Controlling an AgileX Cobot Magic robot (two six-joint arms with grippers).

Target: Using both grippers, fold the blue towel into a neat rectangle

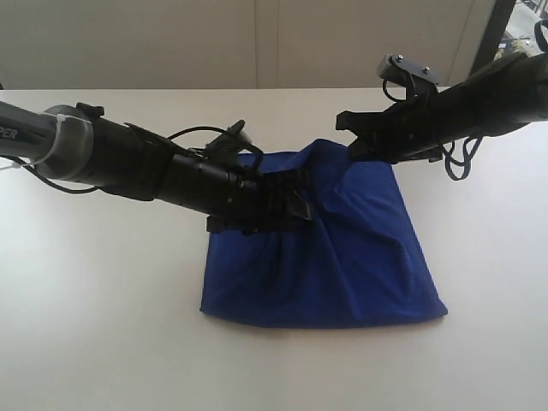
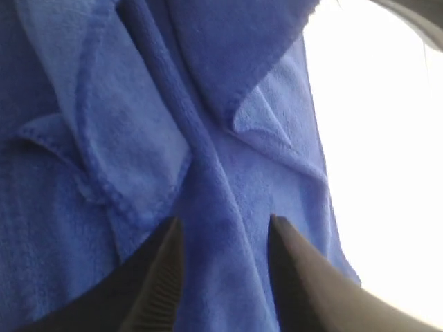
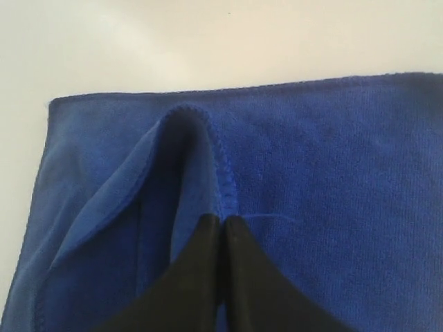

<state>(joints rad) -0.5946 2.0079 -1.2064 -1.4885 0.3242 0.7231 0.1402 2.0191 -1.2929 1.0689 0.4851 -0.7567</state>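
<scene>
The blue towel (image 1: 342, 265) lies doubled over on the white table (image 1: 103, 334), its far edge raised and rumpled. My left gripper (image 1: 300, 205) is down over the towel's far left part. In the left wrist view this gripper (image 2: 225, 225) is open, and a thick ridge of the towel (image 2: 214, 180) runs between its fingers (image 2: 163, 270). My right gripper (image 1: 353, 141) holds up the far right corner. In the right wrist view it (image 3: 221, 220) is shut on a hemmed edge of the towel (image 3: 332, 173), lifting a loop of cloth. No white label shows.
Bare white tabletop surrounds the towel on all sides. A pale wall (image 1: 257, 43) rises behind the table, and a dark frame (image 1: 497, 26) stands at the far right. Black cables (image 1: 458, 163) hang under the right arm.
</scene>
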